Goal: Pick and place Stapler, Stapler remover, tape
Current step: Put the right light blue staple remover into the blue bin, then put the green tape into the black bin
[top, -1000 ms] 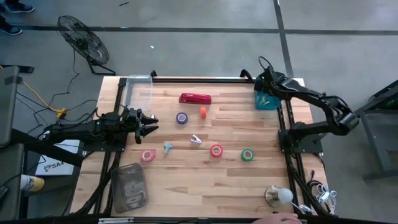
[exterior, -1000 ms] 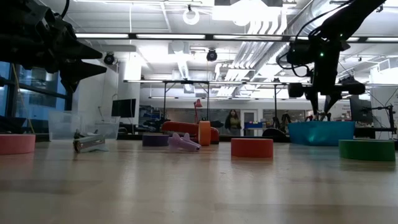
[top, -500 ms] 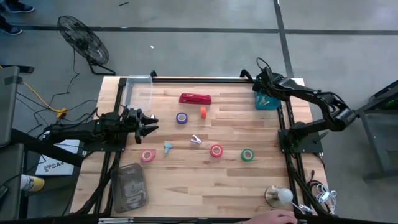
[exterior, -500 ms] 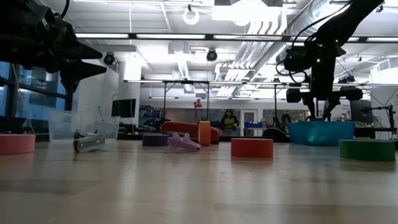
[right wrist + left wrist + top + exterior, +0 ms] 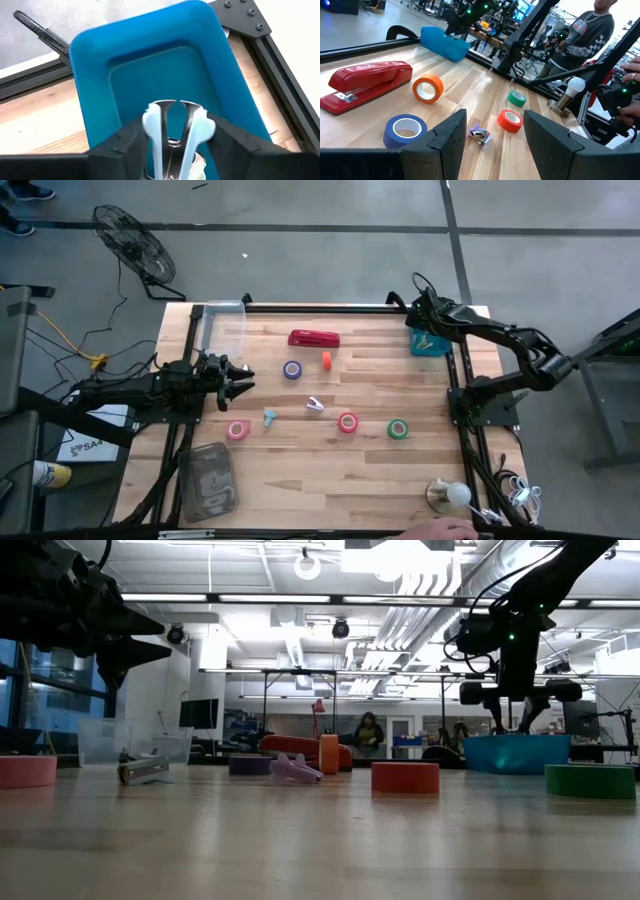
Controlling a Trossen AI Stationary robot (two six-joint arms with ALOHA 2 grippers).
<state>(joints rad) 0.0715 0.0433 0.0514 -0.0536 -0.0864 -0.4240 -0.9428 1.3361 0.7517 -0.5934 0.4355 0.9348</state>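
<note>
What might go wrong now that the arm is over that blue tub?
The right gripper hangs over the blue bin with a pale staple remover between its fingers. If the remover sticks to a finger, it could ride back out when the arm lifts. The bin sits at the table's corner, so a nudge might push it off. The left gripper waits open near the purple tape roll.

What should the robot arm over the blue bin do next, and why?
Probably lift straight up and away. The right gripper hangs over the blue bin with its fingers spread, and a pale staple remover sits between them above the bin floor, so the drop looks nearly done. The red stapler waits on the table.
</note>
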